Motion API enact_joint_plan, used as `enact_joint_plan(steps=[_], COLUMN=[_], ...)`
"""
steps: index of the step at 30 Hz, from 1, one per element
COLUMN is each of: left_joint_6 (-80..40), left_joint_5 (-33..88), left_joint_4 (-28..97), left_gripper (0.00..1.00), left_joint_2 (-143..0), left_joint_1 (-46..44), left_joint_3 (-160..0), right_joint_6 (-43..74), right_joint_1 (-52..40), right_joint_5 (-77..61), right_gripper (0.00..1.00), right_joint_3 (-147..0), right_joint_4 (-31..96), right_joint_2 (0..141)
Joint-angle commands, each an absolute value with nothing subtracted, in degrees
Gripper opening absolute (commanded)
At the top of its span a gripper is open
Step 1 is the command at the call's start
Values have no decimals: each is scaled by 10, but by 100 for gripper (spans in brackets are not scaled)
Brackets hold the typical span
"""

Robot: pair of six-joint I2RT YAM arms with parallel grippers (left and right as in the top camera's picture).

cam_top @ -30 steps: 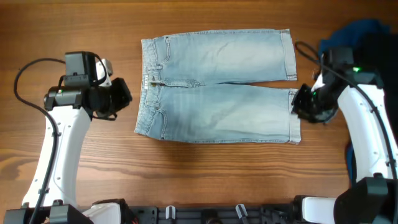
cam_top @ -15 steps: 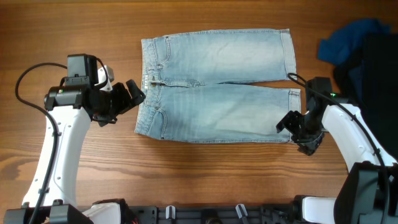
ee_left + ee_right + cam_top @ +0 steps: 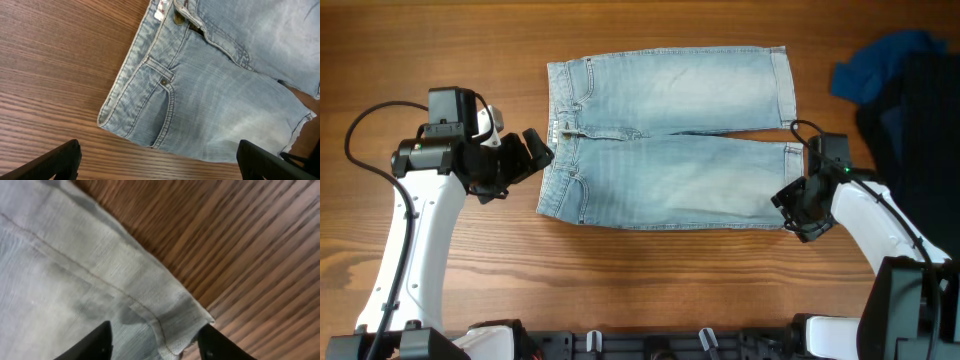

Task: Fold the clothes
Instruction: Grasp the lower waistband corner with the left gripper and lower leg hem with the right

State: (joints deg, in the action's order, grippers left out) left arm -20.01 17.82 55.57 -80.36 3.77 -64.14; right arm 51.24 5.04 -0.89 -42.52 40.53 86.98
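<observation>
Royal-blue garment (image 3: 885, 62) is lying bunched at the far right edge of the wood-grain worktop (image 3: 650, 290). Black garment (image 3: 920, 100) is sitting heaped against it, touching, and running off the frame's right side.

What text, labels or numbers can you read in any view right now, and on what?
None legible.
The small waistband tag on the denim shorts: too blurred to read.
Nothing else in any view carries visible writing.
</observation>
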Motion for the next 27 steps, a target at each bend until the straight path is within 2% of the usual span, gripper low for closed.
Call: enact_joint_plan(steps=[1,3,5,7,9,11,13,21,27], left_joint_6=[-197,-197,-197,-197,-198,-198,-197,-198,-198], left_joint_5=[175,175,175,175,175,175,175,175,175], left_joint_4=[556,555,556,558,556,554,554,556,556], left_gripper=[100,100,100,100,100,100,100,100,100], left_joint_2=[-807,-807,-807,-807,-807,-807,-807,-807,-807], left_joint_1=[36,36,36,36,36,36,36,36,36], left_joint_3=[-637,-637,-637,-637,-637,-637,-637,-637,-637], right_joint_6=[527,527,522,493,495,496,507,515,542], right_joint_1=[51,51,51,54,57,57,57,57,57], right_joint_5=[3,2,-18,-52,-50,-50,-29,6,6], right_gripper=[54,57,68,73,74,69,60,60,51], right_joint_3=[-417,-417,-418,-421,-420,-420,-419,-416,-375], right_joint_4=[400,404,414,429,435,436,435,436,385], right_joint_2=[869,869,869,869,869,869,869,869,869])
